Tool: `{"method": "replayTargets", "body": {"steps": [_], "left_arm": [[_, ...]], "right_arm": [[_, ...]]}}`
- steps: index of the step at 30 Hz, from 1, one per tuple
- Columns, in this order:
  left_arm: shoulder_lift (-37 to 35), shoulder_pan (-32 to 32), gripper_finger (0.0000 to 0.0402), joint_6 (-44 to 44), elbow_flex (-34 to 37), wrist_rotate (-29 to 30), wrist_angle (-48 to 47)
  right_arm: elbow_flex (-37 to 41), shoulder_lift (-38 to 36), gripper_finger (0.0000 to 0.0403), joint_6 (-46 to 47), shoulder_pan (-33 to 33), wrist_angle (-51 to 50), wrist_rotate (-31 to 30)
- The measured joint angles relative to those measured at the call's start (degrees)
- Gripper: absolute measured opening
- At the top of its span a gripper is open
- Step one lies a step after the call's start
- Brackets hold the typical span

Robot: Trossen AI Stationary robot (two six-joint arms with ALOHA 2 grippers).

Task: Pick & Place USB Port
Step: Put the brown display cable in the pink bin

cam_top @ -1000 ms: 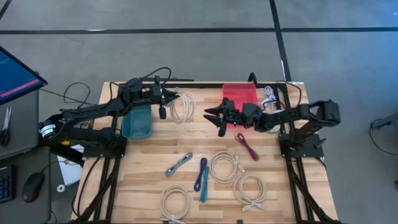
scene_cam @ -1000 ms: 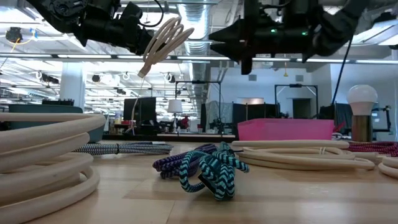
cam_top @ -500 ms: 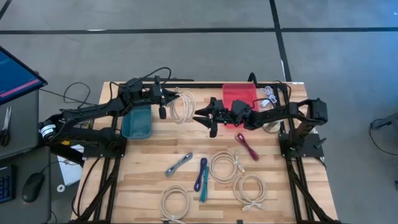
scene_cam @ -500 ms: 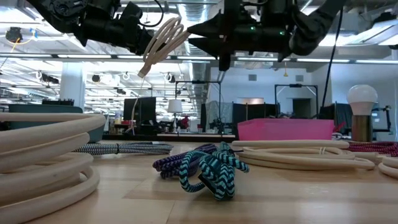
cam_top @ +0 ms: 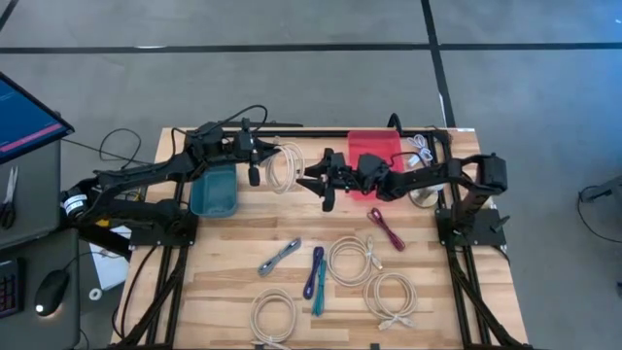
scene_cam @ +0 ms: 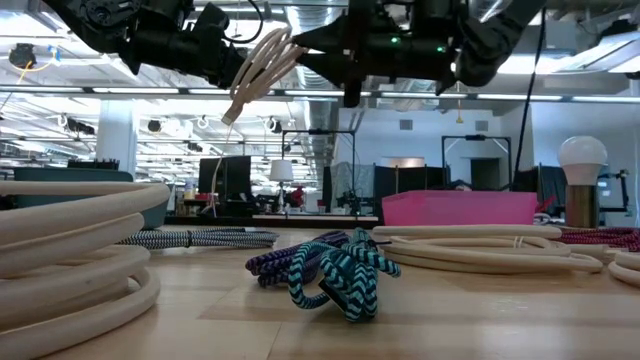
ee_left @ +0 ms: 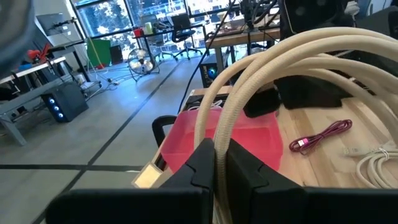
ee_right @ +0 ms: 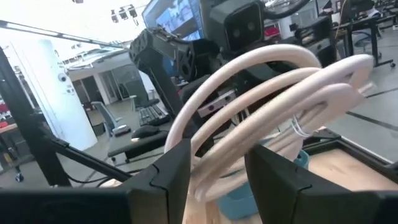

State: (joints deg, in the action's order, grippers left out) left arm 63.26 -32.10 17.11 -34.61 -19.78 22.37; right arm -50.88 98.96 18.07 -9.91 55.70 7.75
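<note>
L gripper (cam_top: pixel 264 163) jaws clamped on coiled cream USB cable (cam_top: pixel 283 166), held above wooden bench (cam_top: pixel 224 262). R gripper (cam_top: pixel 309 177) jaws wide, straddling coil; contact unclear.

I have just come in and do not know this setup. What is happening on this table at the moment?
The left gripper is shut on a coiled cream cable and holds it up in the air near the teal bin. The right gripper is open and sits right at the far side of the coil; in its wrist view the loops lie between its fingers, so this looks like a handover. The red bin is behind the right arm. More cables lie on the wooden table.
</note>
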Motion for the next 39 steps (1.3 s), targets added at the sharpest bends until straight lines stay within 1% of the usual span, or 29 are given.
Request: {"method": "replayTargets", "body": {"steps": [5,8,11,16,17,19,23,27,32,39], "left_arm": [[0.0,0.0,0.0015,0.2,0.0,0.1,-0.1],[0.0,-0.1,0.0015,0.2,0.0,0.2,-0.5],[0.0,-0.1,0.0015,0.2,0.0,0.3,-0.4],[0.0,0.0,0.0015,0.3,-0.1,0.2,0.2],[0.0,0.0,0.0015,0.3,-0.1,0.2,0.2],[0.0,0.0,0.0015,0.2,-0.1,0.0,0.0],[0.0,0.0,0.0021,-0.2,-0.1,0.0,-0.4],[0.0,0.0,0.0044,-2.9,-0.1,0.0,-0.4],[-0.2,-0.6,0.0069,-3.1,-0.1,0.5,-0.8],[-2.7,-2.0,0.0069,-2.8,0.0,0.4,-5.0]], "right_arm": [[-3.7,4.2,0.0143,0.0,-0.1,0.1,1.3],[-4.5,5.3,0.0131,0.0,-0.2,0.2,1.6],[-4.5,5.4,0.0104,0.0,-0.2,0.0,1.6],[-4.5,5.3,0.0027,-1.6,-0.2,-0.3,1.9],[-4.4,5.3,0.0022,-1.8,-0.2,-0.3,1.9],[-4.4,5.3,0.0022,-2.6,-0.3,-0.4,2.9],[-4.4,5.3,0.0023,-2.9,-0.3,-1.2,3.0],[-4.4,5.3,0.0023,-4.8,-0.3,-1.4,3.0],[-3.7,5.1,0.0023,-5.1,-1.3,-1.2,4.1],[1.4,-0.3,0.0022,-4.7,-4.2,-0.6,3.9]]}}
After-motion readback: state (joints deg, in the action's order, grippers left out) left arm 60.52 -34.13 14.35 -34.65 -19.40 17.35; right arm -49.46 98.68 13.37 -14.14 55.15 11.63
